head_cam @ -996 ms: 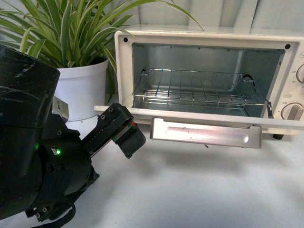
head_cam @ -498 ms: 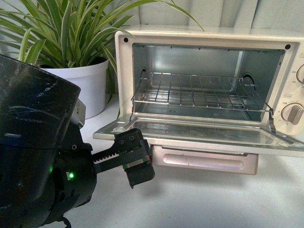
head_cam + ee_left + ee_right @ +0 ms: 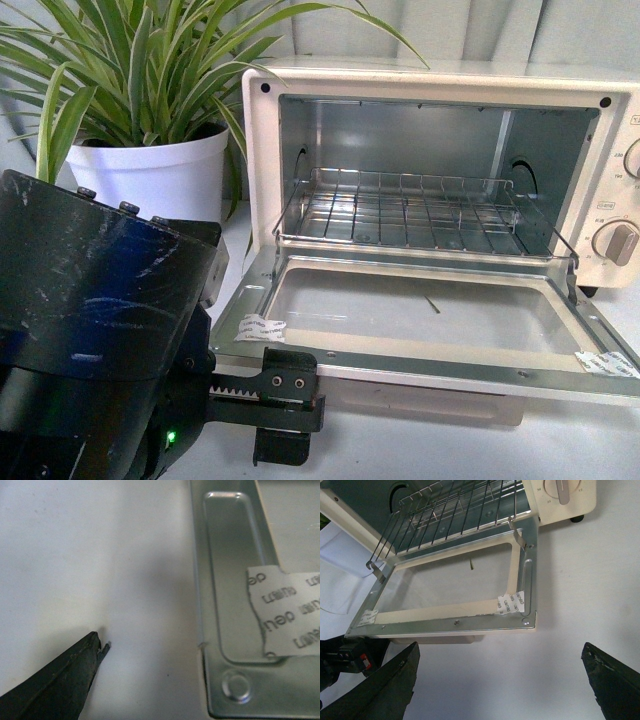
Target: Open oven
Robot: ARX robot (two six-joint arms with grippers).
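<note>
Cream toaster oven point(image 3: 262, 150) stands on the white table point(image 3: 450, 455), beyond both sets of fingers. Its door point(image 3: 420, 368) is down, fully open and lying close to flat, with the inner metal frame and glass pane facing up. The wire rack point(image 3: 410, 208) sits forward at the mouth, with a metal hook at each side running down to the door. The handle point(image 3: 430, 402) shows only as a pale bar under the door's front edge. Two grey knobs are visible on the control panel, on the side away from the left arm.

Left gripper point(image 3: 262, 408): only one black finger point(image 3: 60, 690) is seen, set far out on its toothed rail. The jaws stand apart and hold nothing. The door's front left corner lies just beside that finger. In the left wrist view the fingertip hangs over bare table. The stamped metal corner of the door is near the tip but apart from it. A torn white label point(image 3: 282, 615) is stuck on the frame there.

Right gripper point(image 3: 500, 652): both fingers point(image 3: 385, 685) are spread wide and empty. The door's front edge lies ahead of them, across the gap between the two tips and clear of both. A second label point(image 3: 511, 601) sits on the door corner nearer the right-hand finger.

A striped-leaf plant point(image 3: 150, 70) in a white pot point(image 3: 160, 178) stands behind the left arm, beside the oven's left wall.
</note>
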